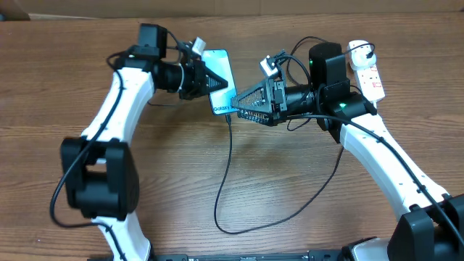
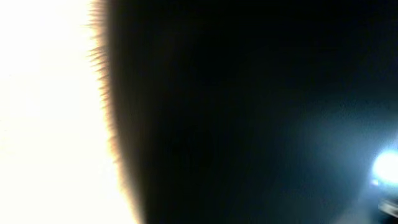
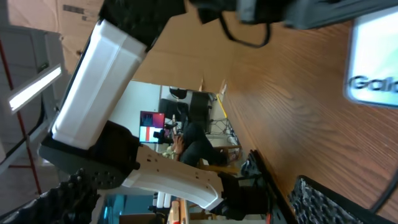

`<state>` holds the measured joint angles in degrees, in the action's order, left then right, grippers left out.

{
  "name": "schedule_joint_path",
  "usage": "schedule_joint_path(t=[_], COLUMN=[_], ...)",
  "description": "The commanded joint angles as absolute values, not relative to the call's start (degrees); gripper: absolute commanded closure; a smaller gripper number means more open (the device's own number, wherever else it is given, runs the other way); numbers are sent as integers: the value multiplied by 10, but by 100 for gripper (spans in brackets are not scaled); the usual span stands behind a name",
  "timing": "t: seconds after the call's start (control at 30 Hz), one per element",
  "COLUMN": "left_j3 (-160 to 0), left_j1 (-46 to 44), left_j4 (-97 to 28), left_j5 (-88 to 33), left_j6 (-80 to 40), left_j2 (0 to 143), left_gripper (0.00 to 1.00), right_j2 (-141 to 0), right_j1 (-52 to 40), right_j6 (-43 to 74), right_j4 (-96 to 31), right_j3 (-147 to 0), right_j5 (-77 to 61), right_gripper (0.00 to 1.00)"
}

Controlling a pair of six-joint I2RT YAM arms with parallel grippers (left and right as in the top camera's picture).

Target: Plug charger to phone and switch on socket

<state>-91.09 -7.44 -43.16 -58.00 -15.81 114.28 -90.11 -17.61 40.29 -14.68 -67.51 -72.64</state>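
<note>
Overhead: left gripper (image 1: pixel 215 81) jaws closed, lying over the phone (image 1: pixel 217 61) at mid-table. Right gripper (image 1: pixel 243 101) jaws wide and empty, beside the charger (image 1: pixel 229 156) where it meets the phone's lower edge.
Left wrist: glare, nothing legible.
Right wrist: phone screen corner visible.
Assessment: charger limp and light; grip its stiff connector tip.

Left wrist camera nearly blind. White glare (image 2: pixel 43 112) floods left side, blown out. Fuzzy orange-brown fringe (image 2: pixel 115 124) runs top to bottom along its edge. Dark mass (image 2: pixel 249 93) fills rest, no detail readable. Bluish haze lower right, bright spot (image 2: pixel 387 168) at right edge.
</note>
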Motion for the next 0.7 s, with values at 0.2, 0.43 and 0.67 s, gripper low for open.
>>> schedule_joint_path(t=[0.2,0.43,0.67], left_j3=[-910,-910,-910], left_j1=[-81,-83,-92], left_j4=[-355,-308,-293], left_j5=[-628,-641,-629], left_j6=[-182,-184,-182], left_j2=[1232,1288,1329], left_gripper=[96,96,96], right_j2=[-895,-895,-895], right_j1=[-173,-173,-173], right_j6=[366,353,353], right_j4=[-173,-175,-177], right_j3=[-686,-686,-686], right_j5=[-686,-686,-686], right_gripper=[0,0,0])
